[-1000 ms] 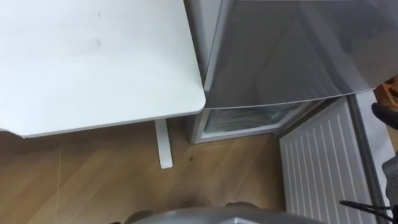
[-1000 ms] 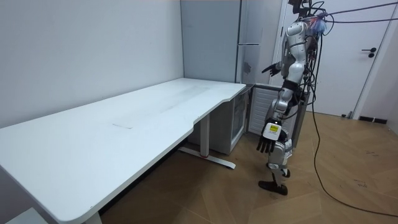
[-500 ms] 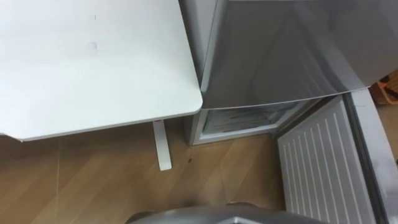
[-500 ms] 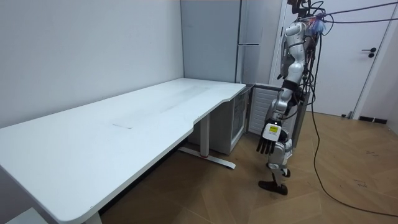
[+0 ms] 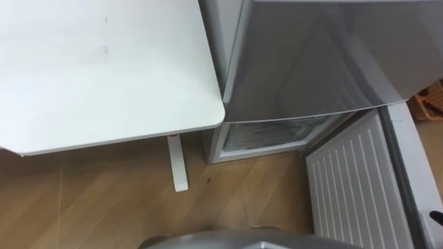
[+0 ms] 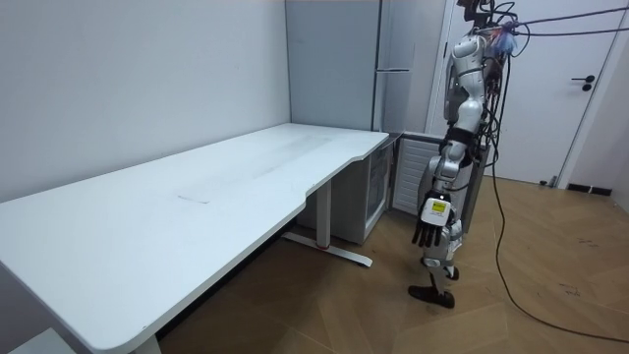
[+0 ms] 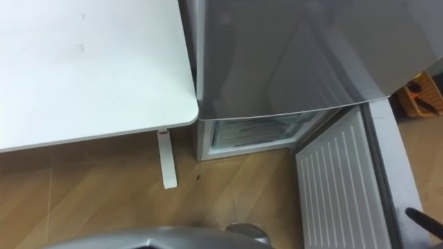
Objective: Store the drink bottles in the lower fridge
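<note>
Progress is looking late, I'm judging. The lower fridge (image 5: 266, 135) is standing open ahead of the left robot hand (image 6: 429, 228), and its ribbed door (image 5: 349, 183) is swinging out toward the right robot hand (image 7: 419, 219), so the access step is reading as done. One thing is left: closing the lower fridge door. Where the drinks are I'm not able to tell, and I'm not making out what the compartment is holding either.

In the room view the left robot hand is hanging low beside the robot's leg, on the side facing the camera. Its fingers are pointing down, loose and slightly spread, gripping nothing and touching nothing. The white counter (image 5: 104, 76) is lying off to that hand's outer side, well apart from it.

The right robot hand is poking in as a dark tip at the bottom right of the eye views, just below the open door's outer edge. I'm not able to tell whether it is spread or curled, or whether it is carrying anything.

The robot is standing on the wood floor (image 5: 104, 194), facing the fridge, between door and counter.
</note>
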`<state>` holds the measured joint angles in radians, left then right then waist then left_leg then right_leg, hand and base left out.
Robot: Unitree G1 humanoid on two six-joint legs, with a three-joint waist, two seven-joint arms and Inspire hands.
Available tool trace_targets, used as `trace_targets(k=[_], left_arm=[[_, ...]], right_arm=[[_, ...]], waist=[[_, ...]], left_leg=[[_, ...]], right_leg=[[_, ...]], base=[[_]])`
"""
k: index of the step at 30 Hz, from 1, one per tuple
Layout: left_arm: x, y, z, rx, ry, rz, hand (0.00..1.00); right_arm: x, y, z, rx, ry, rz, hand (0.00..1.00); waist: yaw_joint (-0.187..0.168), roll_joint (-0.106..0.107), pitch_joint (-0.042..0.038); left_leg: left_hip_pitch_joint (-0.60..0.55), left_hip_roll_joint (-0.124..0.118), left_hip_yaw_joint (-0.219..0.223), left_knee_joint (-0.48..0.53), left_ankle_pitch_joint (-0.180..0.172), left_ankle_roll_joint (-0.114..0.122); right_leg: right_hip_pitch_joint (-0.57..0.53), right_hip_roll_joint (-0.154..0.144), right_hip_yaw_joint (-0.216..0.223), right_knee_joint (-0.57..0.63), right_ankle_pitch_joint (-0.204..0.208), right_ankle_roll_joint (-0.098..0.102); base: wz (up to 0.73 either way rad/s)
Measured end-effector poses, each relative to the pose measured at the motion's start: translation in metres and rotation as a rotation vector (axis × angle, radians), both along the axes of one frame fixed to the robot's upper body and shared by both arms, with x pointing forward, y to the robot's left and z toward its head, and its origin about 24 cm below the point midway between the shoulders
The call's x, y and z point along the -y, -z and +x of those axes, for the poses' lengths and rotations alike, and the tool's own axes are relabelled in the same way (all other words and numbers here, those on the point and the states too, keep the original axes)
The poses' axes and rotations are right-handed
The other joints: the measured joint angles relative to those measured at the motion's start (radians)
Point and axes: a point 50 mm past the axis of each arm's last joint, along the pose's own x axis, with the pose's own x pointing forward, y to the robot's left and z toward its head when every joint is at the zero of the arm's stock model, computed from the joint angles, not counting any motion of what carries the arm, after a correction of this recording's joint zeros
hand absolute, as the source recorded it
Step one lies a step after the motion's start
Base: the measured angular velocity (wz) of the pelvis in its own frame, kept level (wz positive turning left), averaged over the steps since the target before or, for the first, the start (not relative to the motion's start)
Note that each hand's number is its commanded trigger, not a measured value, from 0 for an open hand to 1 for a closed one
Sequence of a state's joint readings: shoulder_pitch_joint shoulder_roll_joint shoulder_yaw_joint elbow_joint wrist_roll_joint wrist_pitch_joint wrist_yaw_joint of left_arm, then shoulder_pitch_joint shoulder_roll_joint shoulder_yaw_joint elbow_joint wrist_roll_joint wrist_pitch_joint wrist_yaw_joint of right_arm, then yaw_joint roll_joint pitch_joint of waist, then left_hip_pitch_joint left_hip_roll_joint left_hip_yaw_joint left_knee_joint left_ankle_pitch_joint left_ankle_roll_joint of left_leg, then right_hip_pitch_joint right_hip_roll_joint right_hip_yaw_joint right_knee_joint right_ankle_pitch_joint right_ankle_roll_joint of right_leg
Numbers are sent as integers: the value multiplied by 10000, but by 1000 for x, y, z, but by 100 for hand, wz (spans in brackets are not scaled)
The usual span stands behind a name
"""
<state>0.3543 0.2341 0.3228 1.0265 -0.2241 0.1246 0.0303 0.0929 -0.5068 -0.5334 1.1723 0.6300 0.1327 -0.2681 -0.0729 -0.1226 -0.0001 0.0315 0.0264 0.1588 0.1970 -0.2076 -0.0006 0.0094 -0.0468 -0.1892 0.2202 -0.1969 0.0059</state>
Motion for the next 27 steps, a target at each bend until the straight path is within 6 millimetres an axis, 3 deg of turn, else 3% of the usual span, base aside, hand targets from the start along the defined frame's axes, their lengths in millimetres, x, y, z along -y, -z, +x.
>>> trace_targets(k=[8,17,24,27], left_arm=[[-4,-1,-4,-170,-184,8,0],[-3,1,6,166,6,-273,0],[0,2,7,332,-5,-512,0],[0,2,9,371,83,-516,0]], right_arm=[[-2,3,-1,540,-485,516,0],[-11,9,6,1086,-1989,1405,0],[-26,16,17,3532,-2022,2768,0],[-31,17,24,4450,-2233,3193,0]], waist=[[6,117,-11],[194,225,-5],[402,259,35],[536,370,46]], left_leg=[[-9,70,-3,32,-39,-36],[-26,145,23,75,-61,-85],[8,145,22,64,-65,-89],[63,138,3,53,-67,-92]], right_leg=[[89,86,-9,-173,92,-40],[151,151,-18,-164,118,-95],[88,156,-35,-233,121,-98],[113,143,-74,-248,121,-97]], base=[[0],[-1],[0],[1]])
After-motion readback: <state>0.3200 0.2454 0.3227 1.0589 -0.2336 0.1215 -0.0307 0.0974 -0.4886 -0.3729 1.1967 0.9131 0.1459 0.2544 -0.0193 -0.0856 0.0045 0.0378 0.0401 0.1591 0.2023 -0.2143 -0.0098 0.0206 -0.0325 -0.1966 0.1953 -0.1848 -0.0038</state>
